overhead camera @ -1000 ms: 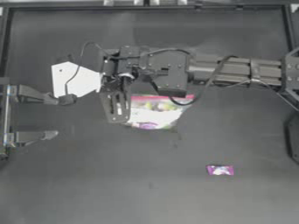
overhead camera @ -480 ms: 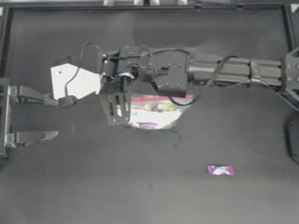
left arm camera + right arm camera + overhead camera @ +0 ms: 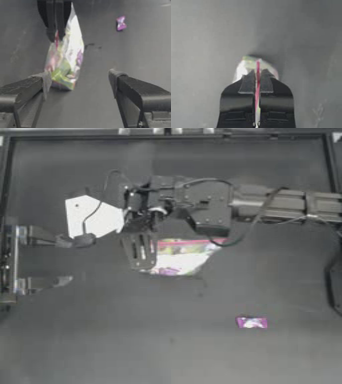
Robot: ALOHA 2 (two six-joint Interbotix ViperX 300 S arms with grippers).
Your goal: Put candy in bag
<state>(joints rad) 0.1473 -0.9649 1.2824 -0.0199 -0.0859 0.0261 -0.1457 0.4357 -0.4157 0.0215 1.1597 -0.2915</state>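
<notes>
The clear bag, with a pink strip along its mouth and colourful sweets inside, is at the table's middle. My right gripper reaches across from the right and is shut on the bag's pink-strip edge. In the right wrist view the bag shows beyond the right gripper, with the strip pinched between the jaws. The left wrist view shows the bag held by the right gripper's fingers. The pink candy lies alone toward the front right, candy. My left gripper waits open at the left, left gripper.
A white plate is fixed to the right arm's wrist, near the left arm. The right arm's body and cables stretch over the table's back half. Bare dark table surrounds the candy.
</notes>
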